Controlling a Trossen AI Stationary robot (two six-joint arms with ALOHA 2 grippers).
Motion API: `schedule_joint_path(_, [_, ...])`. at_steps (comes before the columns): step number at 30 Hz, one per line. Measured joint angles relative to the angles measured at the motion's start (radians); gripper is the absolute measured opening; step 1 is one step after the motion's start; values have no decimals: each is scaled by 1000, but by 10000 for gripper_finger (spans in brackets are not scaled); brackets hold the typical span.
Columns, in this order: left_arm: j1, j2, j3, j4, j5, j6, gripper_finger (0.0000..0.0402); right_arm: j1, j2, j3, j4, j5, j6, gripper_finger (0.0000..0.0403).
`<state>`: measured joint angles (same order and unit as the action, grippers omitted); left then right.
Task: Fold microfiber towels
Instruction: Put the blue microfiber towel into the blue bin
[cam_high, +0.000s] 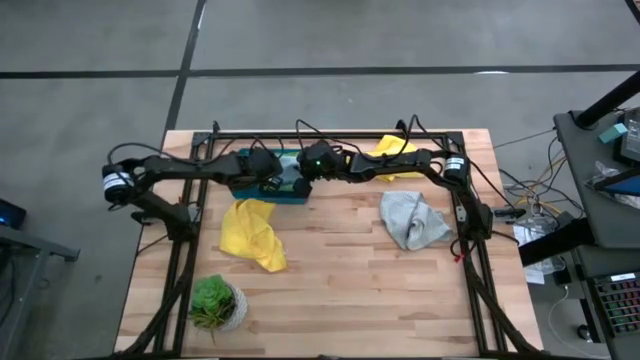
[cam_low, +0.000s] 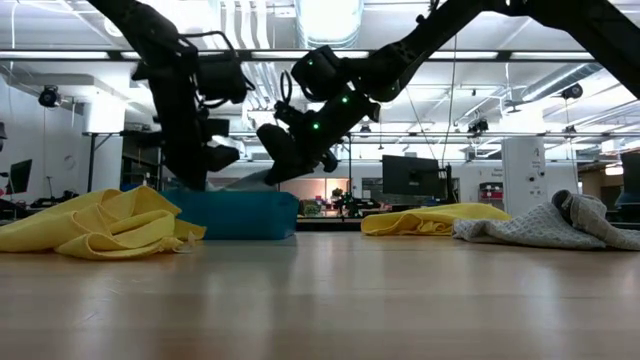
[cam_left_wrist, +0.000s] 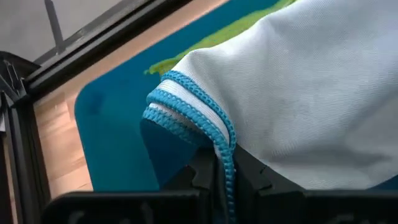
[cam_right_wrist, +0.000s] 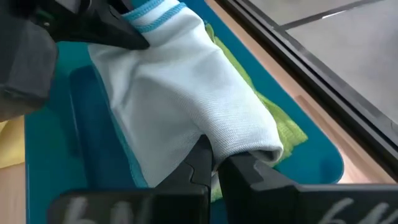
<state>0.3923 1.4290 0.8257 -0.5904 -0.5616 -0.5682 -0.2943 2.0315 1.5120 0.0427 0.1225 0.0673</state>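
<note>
A light blue towel with blue stitched hems, folded over, hangs between my two grippers above the teal tray at the table's far side. My left gripper and my right gripper are both shut on it, at opposite ends. A lime green towel lies flat in the tray beneath it. One yellow towel lies crumpled near the table's middle left, another yellow towel at the far edge, and a pale grey towel lies bunched on the right. My left gripper pinches the folded towel's corner between its two fingers, where several blue stitched hems lie stacked. The fingers slant down from the table's left. The cloth runs away from them clear of the tray. My right gripper pinches the towel's folded end between its two fingers, opposite the hemmed corner, gripping several layers. It comes slanting down from the table's right. The towel stretches from here to the left gripper, sagging a little above the lime green towel.
A small green potted plant stands at the near left corner. A black frame rail runs along the far edge behind the tray, and arm posts stand at both sides. Bare wood lies in the middle and near the front.
</note>
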Motion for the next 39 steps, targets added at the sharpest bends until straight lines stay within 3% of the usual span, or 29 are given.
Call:
schedule_joint_path(11, [10, 53, 0, 9, 1, -9, 41, 1, 0, 0, -9, -1, 14, 15])
schedule_joint_path(27, [15, 54, 0, 5, 14, -28, 46, -3, 0, 0, -56, 0, 26, 114])
schedule_joint_path(39, [15, 7, 0, -20, 33, -14, 162, -6, -65, -1, -151, 0, -7, 113])
